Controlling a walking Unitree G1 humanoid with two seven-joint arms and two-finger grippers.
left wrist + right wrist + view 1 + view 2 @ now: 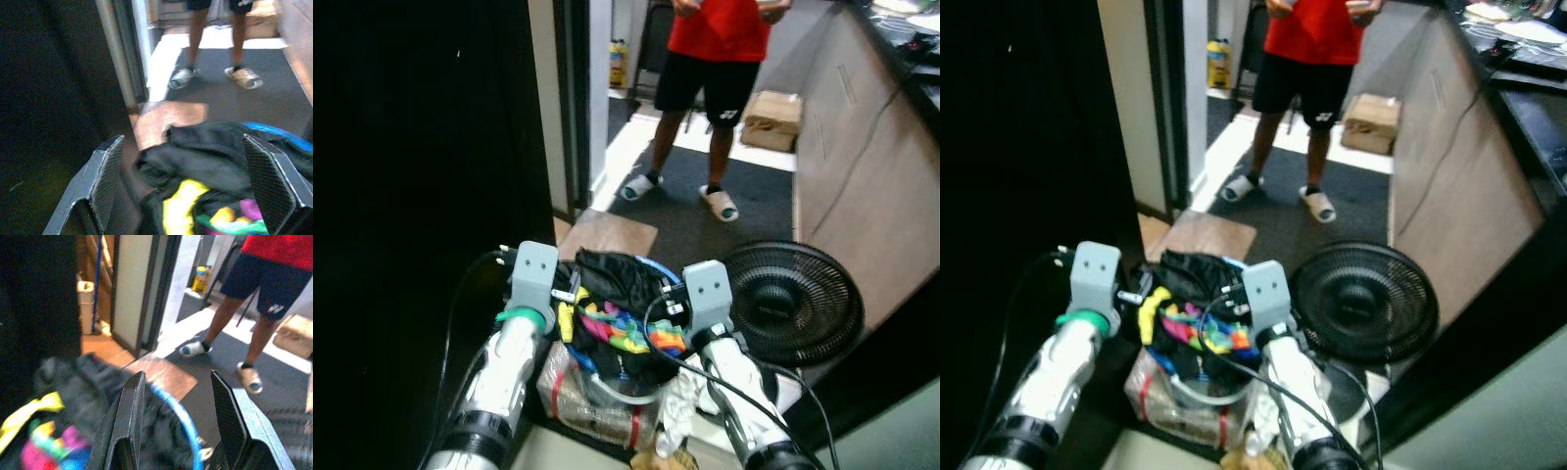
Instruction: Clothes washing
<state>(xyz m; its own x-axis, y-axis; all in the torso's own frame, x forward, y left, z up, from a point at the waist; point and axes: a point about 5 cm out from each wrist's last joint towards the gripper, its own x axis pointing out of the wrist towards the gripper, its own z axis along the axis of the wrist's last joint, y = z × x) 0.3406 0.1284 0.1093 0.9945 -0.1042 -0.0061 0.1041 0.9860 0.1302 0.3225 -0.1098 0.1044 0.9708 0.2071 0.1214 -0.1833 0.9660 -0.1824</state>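
Laundry [622,323], a heap of black cloth with bright yellow, pink and green pieces, sitting in a blue-rimmed basket [651,266] standing in front, left gripper [195,191] spread wide around one side of the heap and right gripper [181,423] parted at the blue rim, neither visibly clenched on anything. Early going by the look of it: clothes gathered but no washing machine reached, no loading begun. Ahead, a doorway with a person [710,78] standing beyond and a black fan [793,299] low on the right.
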